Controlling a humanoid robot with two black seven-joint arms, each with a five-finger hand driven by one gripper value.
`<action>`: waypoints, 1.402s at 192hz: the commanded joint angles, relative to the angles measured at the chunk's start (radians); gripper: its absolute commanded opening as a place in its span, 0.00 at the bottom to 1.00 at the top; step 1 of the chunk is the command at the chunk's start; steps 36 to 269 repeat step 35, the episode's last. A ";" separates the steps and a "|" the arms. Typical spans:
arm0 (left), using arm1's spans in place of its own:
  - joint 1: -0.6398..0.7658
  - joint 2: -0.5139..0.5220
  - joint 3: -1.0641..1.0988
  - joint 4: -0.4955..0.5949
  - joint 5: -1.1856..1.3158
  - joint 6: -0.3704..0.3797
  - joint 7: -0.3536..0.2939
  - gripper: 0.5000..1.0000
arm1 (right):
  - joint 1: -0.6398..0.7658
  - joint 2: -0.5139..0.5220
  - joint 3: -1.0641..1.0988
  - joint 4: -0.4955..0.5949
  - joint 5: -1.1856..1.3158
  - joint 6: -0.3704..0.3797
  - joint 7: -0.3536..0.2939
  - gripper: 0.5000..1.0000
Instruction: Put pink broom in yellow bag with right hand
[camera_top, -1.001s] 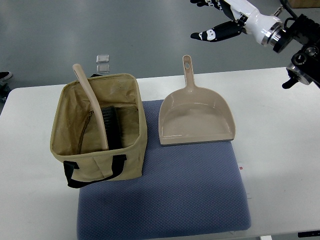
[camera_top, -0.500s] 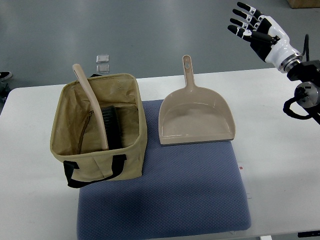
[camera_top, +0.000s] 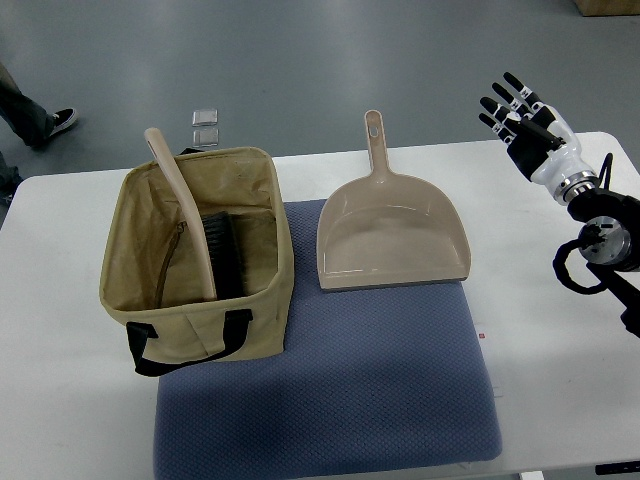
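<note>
A white counter (camera_top: 560, 350) fills most of the view from above, with grey floor (camera_top: 300, 60) beyond its far edge. A blue-grey textured mat (camera_top: 340, 390) lies across the near middle of the counter.

On the left, a tan open-topped fabric bag (camera_top: 255, 300) stands upright, its right part resting on the mat's left edge. A black strap handle (camera_top: 180, 345) loops across its near side. The broom (camera_top: 185, 215) is inside this bag: its pale pinkish-beige handle leans against the far left rim, with the tip poking out above the rim, and its dark bristle head (camera_top: 222, 255) sits low in the bag's interior. A zip line runs down the inner lining on the left.

Just right of the bag, apart from it by a narrow strip of mat, a beige dustpan (camera_top: 392, 240) lies flat. Its pan rests on the far part of the mat with the open lip facing near, and its long handle, with a hanging hole at the end, points away toward the counter's far edge.

At the far right, the right robot hand (camera_top: 528, 118) is raised above the counter's far right corner, well apart from both dustpan and bag. Its black-tipped fingers (camera_top: 512, 82) are spread and hold nothing. The white wrist and dark cabled arm run off toward the right edge.

On the floor beyond the bag lie two small clear square objects (camera_top: 205, 125). At the top left corner, a person's leg and dark shoe (camera_top: 45, 118) show.
</note>
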 joint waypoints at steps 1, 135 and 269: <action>0.000 0.000 0.000 -0.001 0.000 0.000 0.000 1.00 | -0.010 0.008 0.001 -0.005 -0.008 -0.005 0.000 0.86; 0.000 0.000 0.000 0.001 0.000 0.000 0.000 1.00 | -0.013 0.012 0.001 -0.018 -0.011 -0.005 0.000 0.86; 0.000 0.000 0.000 0.001 0.000 0.000 0.000 1.00 | -0.013 0.012 0.001 -0.018 -0.011 -0.005 0.000 0.86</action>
